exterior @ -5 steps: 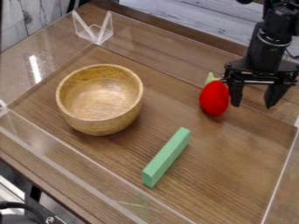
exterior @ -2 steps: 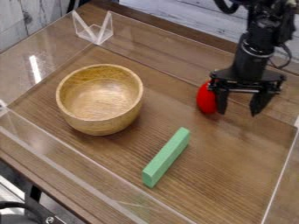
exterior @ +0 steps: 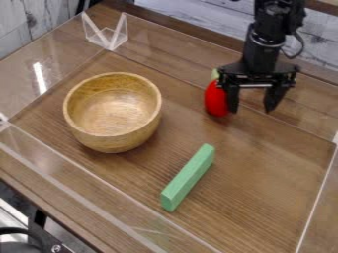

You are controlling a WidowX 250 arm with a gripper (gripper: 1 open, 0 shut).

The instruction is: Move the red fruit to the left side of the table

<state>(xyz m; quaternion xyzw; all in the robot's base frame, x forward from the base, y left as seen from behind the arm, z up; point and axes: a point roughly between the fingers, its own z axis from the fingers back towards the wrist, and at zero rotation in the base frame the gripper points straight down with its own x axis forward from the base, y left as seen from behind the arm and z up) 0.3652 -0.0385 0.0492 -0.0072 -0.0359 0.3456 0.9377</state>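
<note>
The red fruit [exterior: 214,97] lies on the brown table [exterior: 264,168] at the right, past the bowl. My gripper [exterior: 254,96] points straight down just right of it, open, with nothing between its fingers. Its left finger [exterior: 232,98] stands against the fruit's right side and hides part of it. The fruit's leafy top shows a little.
A round wooden bowl [exterior: 114,110] stands left of centre. A green rectangular block [exterior: 189,177] lies near the front. Clear acrylic walls [exterior: 53,57] edge the table, with a clear bracket [exterior: 105,32] at the back left corner.
My open gripper has moved left and a little toward the back. The red fruit has shifted left with it, staying at the left finger.
</note>
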